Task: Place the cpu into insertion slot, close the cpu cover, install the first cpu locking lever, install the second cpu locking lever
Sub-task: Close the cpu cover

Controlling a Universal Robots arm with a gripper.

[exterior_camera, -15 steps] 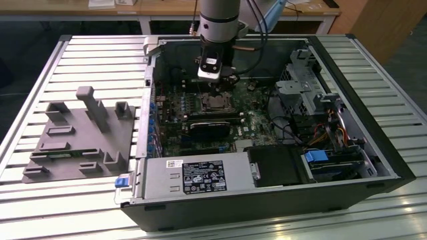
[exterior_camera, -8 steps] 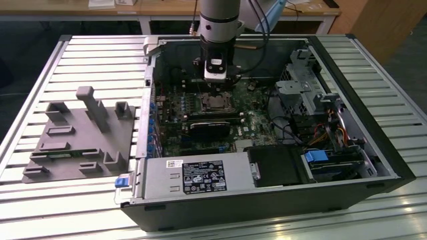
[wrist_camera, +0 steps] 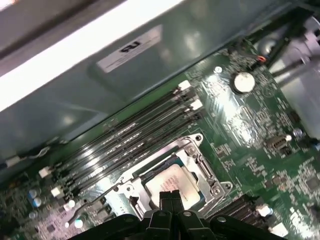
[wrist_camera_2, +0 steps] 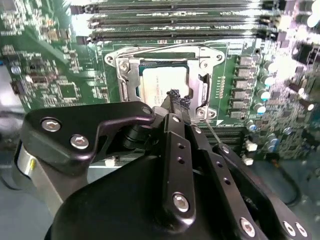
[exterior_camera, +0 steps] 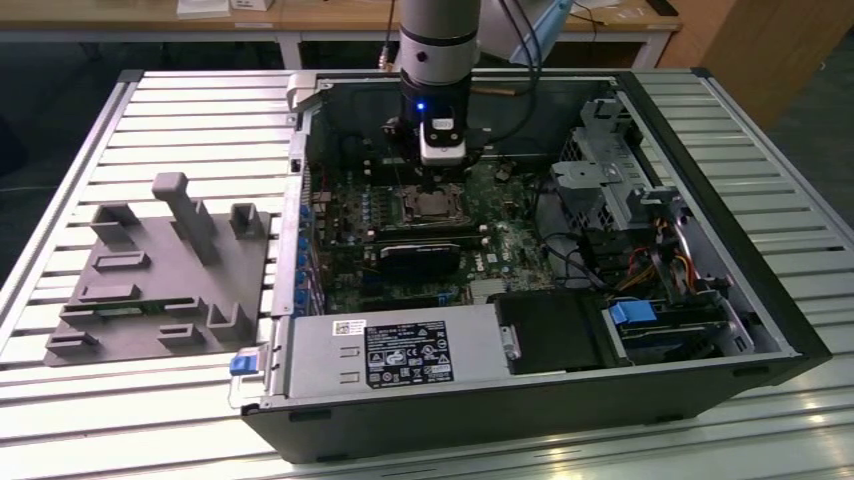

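The cpu, a small silvery square, lies in the insertion slot on the green board inside the open computer case. The cpu cover, a thin metal frame, lies flat around it, and the chip shows through its window. The chip and frame also appear in the first wrist view. My gripper hangs straight over the socket, shut, its tips at the chip's edge with nothing visible between them. A thin wire lever runs beside the fingers. The exterior view has the gripper just above the socket.
Memory slots run along one side of the socket. A black rounded block, a grey power-supply box, a drive cage and loose cables crowd the case. A grey fixture plate lies at the exterior view's left.
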